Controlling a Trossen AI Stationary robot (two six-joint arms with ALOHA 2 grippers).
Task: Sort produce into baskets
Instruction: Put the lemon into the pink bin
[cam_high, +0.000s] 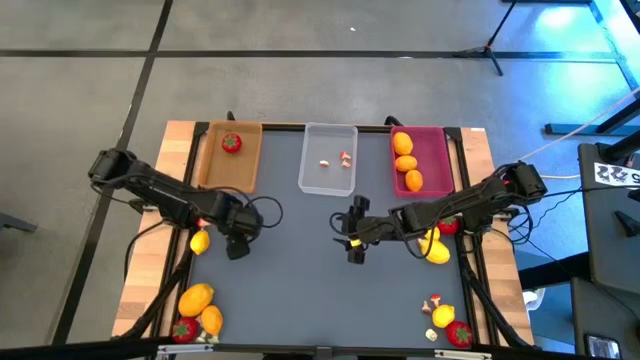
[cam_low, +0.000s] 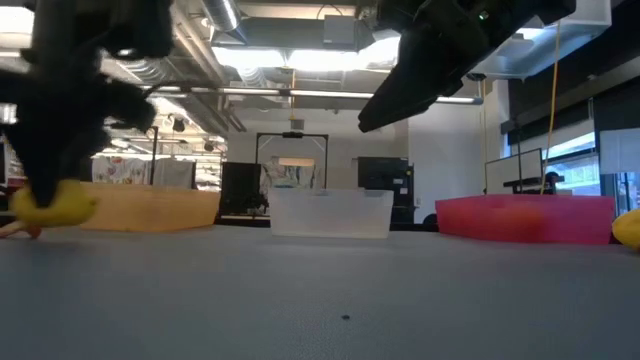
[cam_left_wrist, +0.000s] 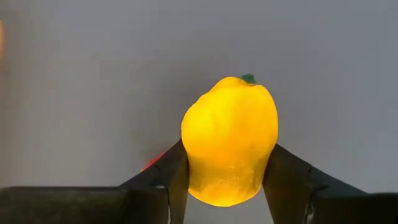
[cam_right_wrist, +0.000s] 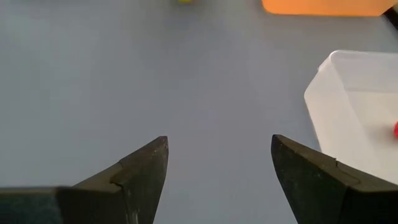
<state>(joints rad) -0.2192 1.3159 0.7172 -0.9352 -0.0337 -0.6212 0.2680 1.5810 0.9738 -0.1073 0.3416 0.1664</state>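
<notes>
Three baskets stand along the far edge: a tan one (cam_high: 215, 170) with a red strawberry (cam_high: 231, 143), a clear one (cam_high: 318, 178) with mushroom bits (cam_high: 345, 158), and a pink one (cam_high: 432, 150) with orange fruits (cam_high: 404, 145). At the table's left, my left gripper (cam_high: 238, 232) points down, shut on a yellow lemon-like fruit (cam_left_wrist: 229, 140) with a small green tip. My right gripper (cam_right_wrist: 217, 168) hangs open over bare table near the middle (cam_high: 352, 245), close to the clear basket (cam_right_wrist: 354, 118), touching nothing. My left gripper pinches the yellow fruit between its two fingers, one on each long side (cam_left_wrist: 186, 168). The fingers (cam_left_wrist: 287, 180) come from above, pointing down, and lie across the fruit, whose green-tipped end sticks out beyond them. In the low view the fruit (cam_low: 55, 205) is held a little above the table in the gripper.
Loose produce lies at the near left corner: orange and yellow fruits (cam_high: 197, 298) and a strawberry (cam_high: 184, 330). More lies at the near right (cam_high: 442, 316), with a yellow fruit (cam_high: 436, 250) under the right arm. The table's middle is bare grey surface.
</notes>
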